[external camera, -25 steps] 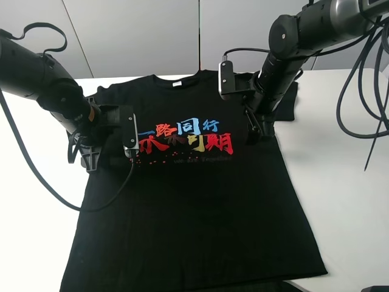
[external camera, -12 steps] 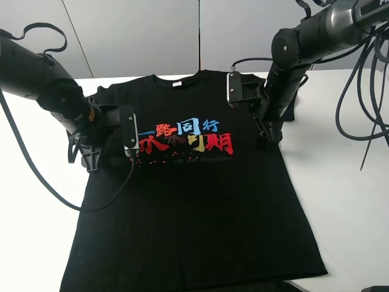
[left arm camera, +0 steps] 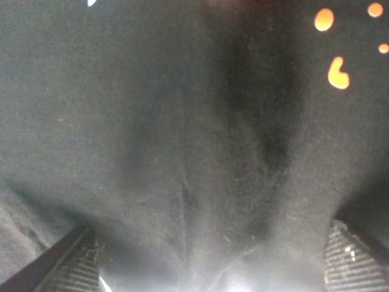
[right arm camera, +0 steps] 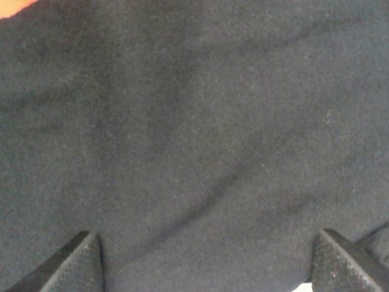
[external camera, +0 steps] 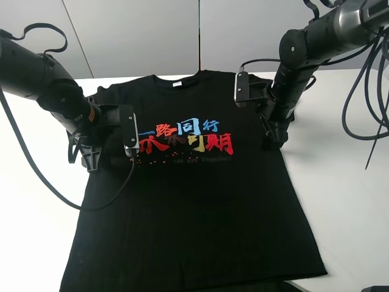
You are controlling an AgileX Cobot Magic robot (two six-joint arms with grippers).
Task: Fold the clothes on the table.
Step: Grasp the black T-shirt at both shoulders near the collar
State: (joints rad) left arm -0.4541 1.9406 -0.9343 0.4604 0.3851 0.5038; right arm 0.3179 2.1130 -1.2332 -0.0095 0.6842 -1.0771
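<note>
Left gripper is seen at the shirt's left side, level with the chest print, with its jaws spread wide — nothing is clasped between them. In the left wrist view its two ribbed fingers are set far apart, and black cloth fills the space between. A soft crease is seen running through the cloth, and a few orange dots of the print are shown at one corner. Whether the fingertips touch the cloth cannot be told.

Right gripper is pointed down at the shirt's right edge, near the right sleeve and beside the end of the print. Its jaws are likewise held wide, and nothing is gripped. In the right wrist view only plain black cloth is seen between the fingers, with a sliver of the print at one corner.

The shirt is laid flat on the white table, front up, collar toward the far edge and hem toward the near edge — the hem is cut off by the lower border of the high view. A small white label is shown inside the collar. Bare table is seen on both sides of the shirt. Black cables are hung from both arms.
</note>
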